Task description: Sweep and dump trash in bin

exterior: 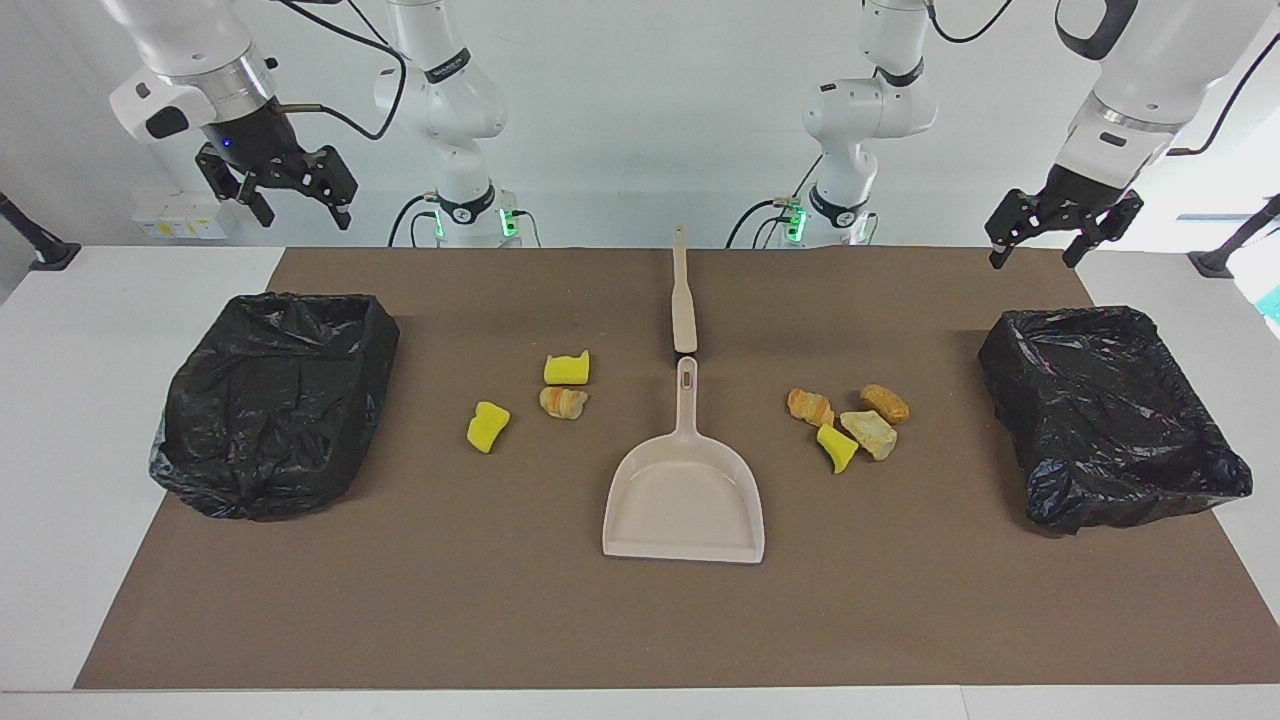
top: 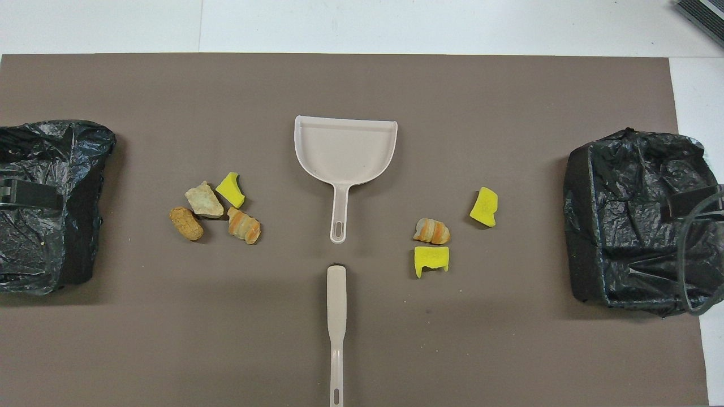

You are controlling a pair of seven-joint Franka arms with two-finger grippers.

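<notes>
Facing view: your left gripper and right gripper hang agape, empty; trash lies unswept.

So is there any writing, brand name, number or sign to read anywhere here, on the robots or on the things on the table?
None can be read.
Arm joints: dark band with pale lettering, too small to read.
Dustpan, brush, trash pieces, black bin bags: no lettering visible.
Pale box with yellow marks near the right arm's end: nothing legible.
</notes>
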